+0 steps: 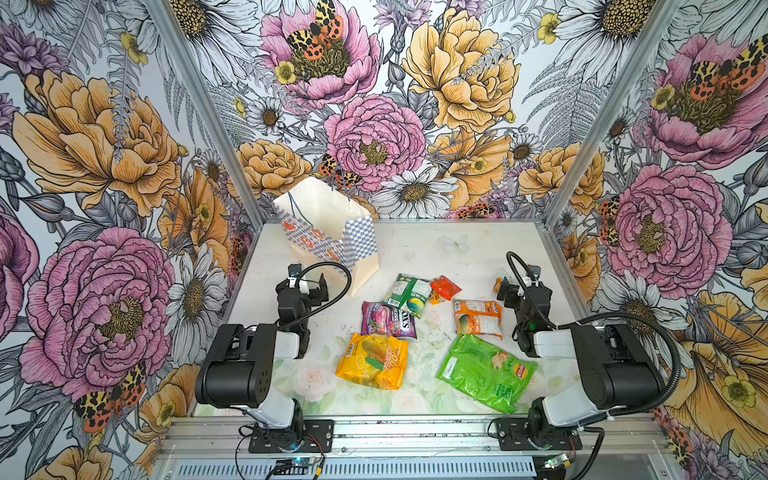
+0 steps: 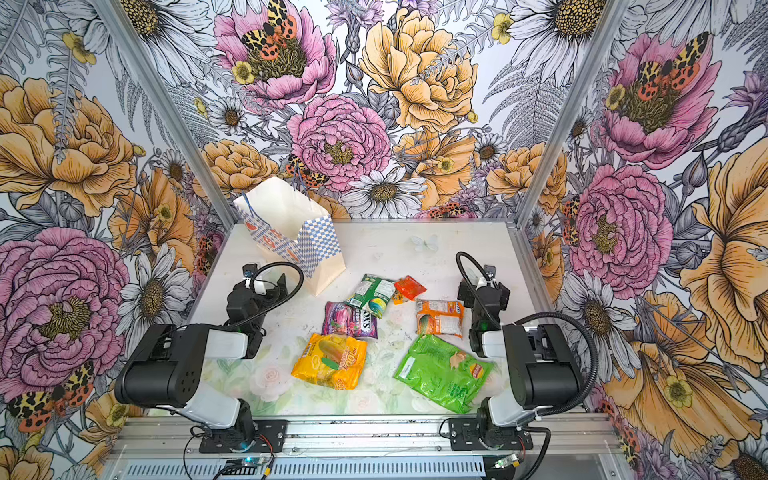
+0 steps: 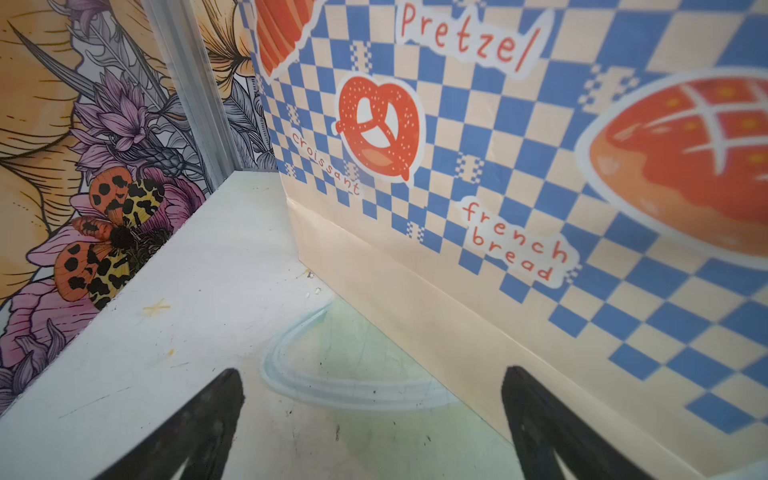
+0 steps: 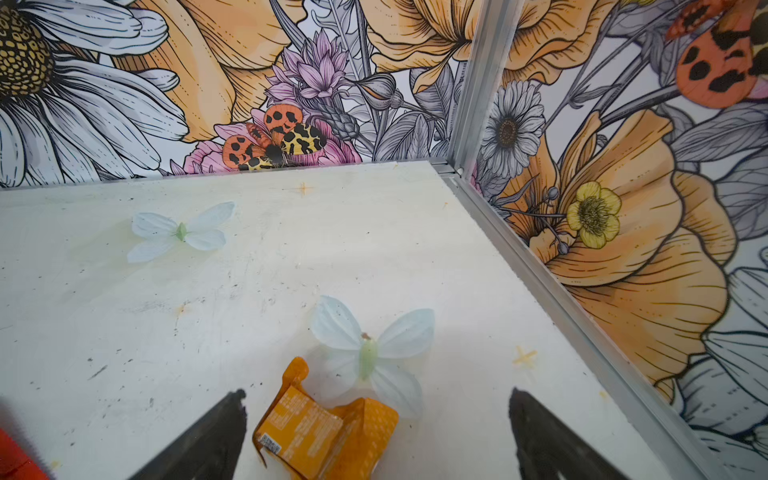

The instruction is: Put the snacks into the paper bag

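The paper bag (image 1: 328,232) (image 2: 291,232) stands open at the back left; its checkered side fills the left wrist view (image 3: 457,166). My left gripper (image 1: 313,286) (image 3: 372,374) hangs open and empty just in front of the bag. The snacks lie mid-table: a green-white packet (image 1: 407,293), a red sachet (image 1: 444,287), a purple pack (image 1: 386,320), an orange-white pack (image 1: 478,318), a yellow-orange bag (image 1: 372,361) and a big green bag (image 1: 484,372). My right gripper (image 1: 503,289) (image 4: 376,395) is open over a small crumpled orange sachet (image 4: 324,432), not touching it.
Floral walls and aluminium posts (image 1: 552,199) close in the table on three sides. Printed pale butterflies (image 4: 370,349) mark the table top. Both arm bases sit on the front rail (image 1: 415,432).
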